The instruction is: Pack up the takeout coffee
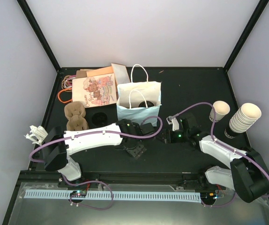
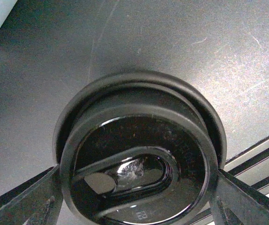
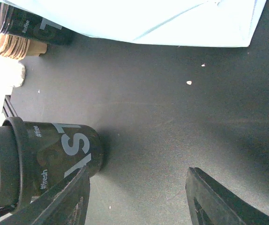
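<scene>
Takeout coffee (image 2: 139, 154) stands upright on the table (image 1: 195, 93), just near of the paper bag (image 1: 139, 112), under the left gripper (image 1: 135, 149). Its fingers (image 2: 26, 201) flank the lid, apart; whether they press it cannot be told. Right gripper (image 3: 138, 178) sits beside the coffee, fingers apart, empty. Grip below the lid rim, squeeze lightly, lift vertically, clear the bag's handles before lowering.
</scene>
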